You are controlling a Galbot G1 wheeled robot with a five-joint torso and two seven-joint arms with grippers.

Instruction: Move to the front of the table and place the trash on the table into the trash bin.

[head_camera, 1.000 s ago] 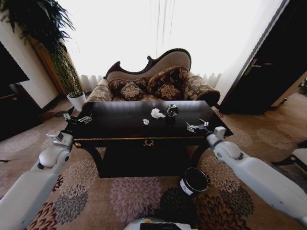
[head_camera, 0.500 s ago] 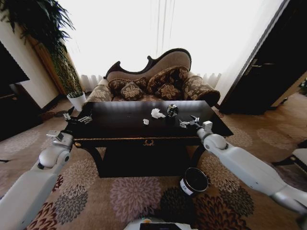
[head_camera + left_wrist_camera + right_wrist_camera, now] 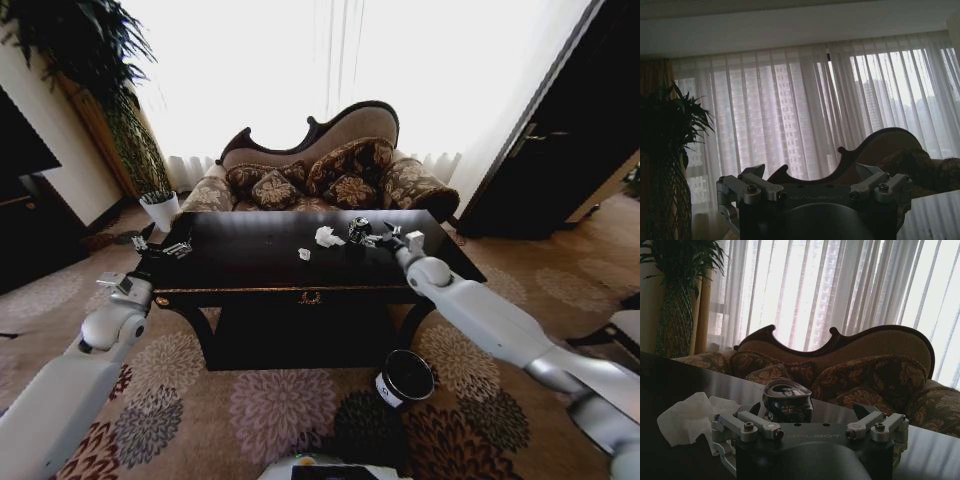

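Note:
The black table [image 3: 250, 262] stands right in front of me. On its top lie a crumpled white paper wad [image 3: 327, 236], a small whitish piece [image 3: 304, 254] and a dark shiny can [image 3: 358, 230]. My right gripper [image 3: 378, 240] is open, low over the table and just right of the can. In the right wrist view the can [image 3: 787, 401] stands upright just ahead of the open gripper [image 3: 810, 427], nearer its left finger, with the paper wad [image 3: 690, 417] off to one side. My left gripper [image 3: 160, 245] hovers open at the table's left corner. The black trash bin [image 3: 405, 378] sits on the carpet at the front right.
A patterned brown sofa [image 3: 330, 170] stands behind the table against bright curtains. A white plant pot [image 3: 160, 210] and a tall plant are at the back left. A dark door [image 3: 560, 130] is on the right. Flowered carpet surrounds the table.
My right arm has reached forward and left across the table, bringing its gripper from the right front edge up to the can. The left arm and the trash have stayed put.

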